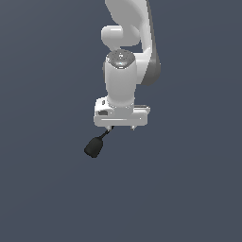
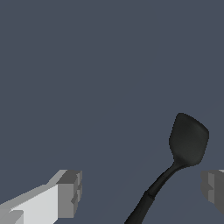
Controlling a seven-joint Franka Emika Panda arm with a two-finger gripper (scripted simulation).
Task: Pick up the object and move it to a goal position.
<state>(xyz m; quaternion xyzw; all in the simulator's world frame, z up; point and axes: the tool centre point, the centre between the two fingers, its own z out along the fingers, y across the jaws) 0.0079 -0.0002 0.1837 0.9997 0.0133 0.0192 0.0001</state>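
Observation:
The object point(image 1: 94, 146) is a small matte black item with a rounded blocky head and a thin stem. It lies just below my white gripper point(image 1: 121, 127), towards the exterior view's left. In the wrist view its head point(image 2: 189, 140) lies beyond the fingertips and its stem runs back between them. My gripper point(image 2: 141, 189) is open wide. One grey finger pad point(image 2: 70, 192) stands well off the stem, and the other point(image 2: 213, 187) is closer to it. Neither pad touches the object.
The ground point(image 1: 189, 189) is a plain dark blue-grey surface with nothing else on it in either view. The white arm point(image 1: 125, 42) rises behind the gripper in the exterior view.

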